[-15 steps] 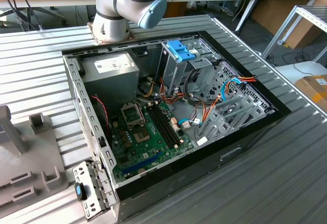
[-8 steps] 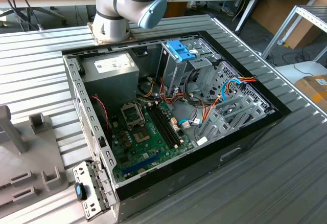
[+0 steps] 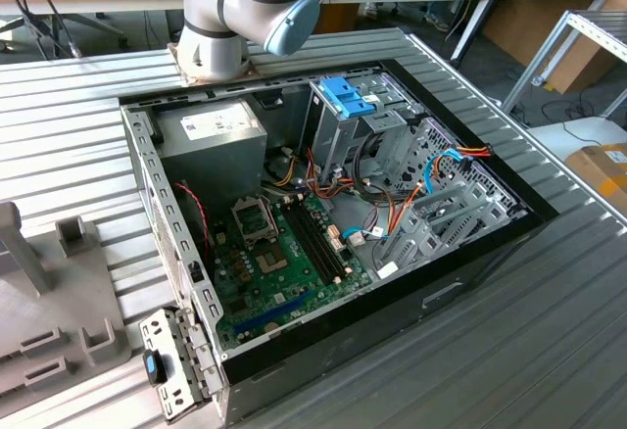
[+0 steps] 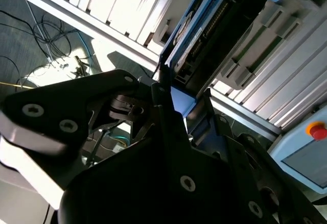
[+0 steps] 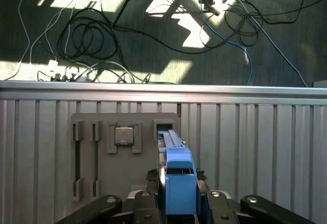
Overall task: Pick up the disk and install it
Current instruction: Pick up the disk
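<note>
While the end effector (image 5: 177, 178) clamped the blue end of the disk (image 5: 171, 141), held in the air above the grey holder, I feared the plastic might slip and the disk jam.

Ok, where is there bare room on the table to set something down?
Free: the ribbed table at the exterior view's lower right, beside the computer case; also the patch bordered by the grey holder, the case and the arm's base. Crowded: inside the case, among the cables.

Exterior view above computer case (image 3: 460, 287), both wrist views close on disk (image 5: 179, 178)
</note>
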Robot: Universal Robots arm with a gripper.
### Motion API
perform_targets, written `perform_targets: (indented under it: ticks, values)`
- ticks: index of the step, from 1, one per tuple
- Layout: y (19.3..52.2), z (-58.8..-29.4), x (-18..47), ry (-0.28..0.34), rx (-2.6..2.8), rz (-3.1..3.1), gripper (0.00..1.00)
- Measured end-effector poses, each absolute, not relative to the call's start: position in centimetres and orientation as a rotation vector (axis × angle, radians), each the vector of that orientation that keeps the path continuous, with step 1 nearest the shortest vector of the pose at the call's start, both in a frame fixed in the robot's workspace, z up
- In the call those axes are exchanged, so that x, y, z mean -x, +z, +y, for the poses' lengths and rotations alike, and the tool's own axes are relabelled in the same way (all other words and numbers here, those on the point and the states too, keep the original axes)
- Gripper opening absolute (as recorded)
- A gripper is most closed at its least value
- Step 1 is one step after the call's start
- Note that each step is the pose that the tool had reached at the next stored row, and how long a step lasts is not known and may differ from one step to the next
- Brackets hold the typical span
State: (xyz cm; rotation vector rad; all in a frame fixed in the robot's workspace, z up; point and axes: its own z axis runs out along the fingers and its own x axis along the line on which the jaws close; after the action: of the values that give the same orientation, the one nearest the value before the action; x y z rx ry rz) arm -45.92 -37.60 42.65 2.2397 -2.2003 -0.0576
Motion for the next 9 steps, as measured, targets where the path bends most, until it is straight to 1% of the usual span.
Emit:
perform_targets:
  ticks: [9]
  values:
    - [44.6,-37.6,45.9,-0.058,-2.24,-2.2,0.36]
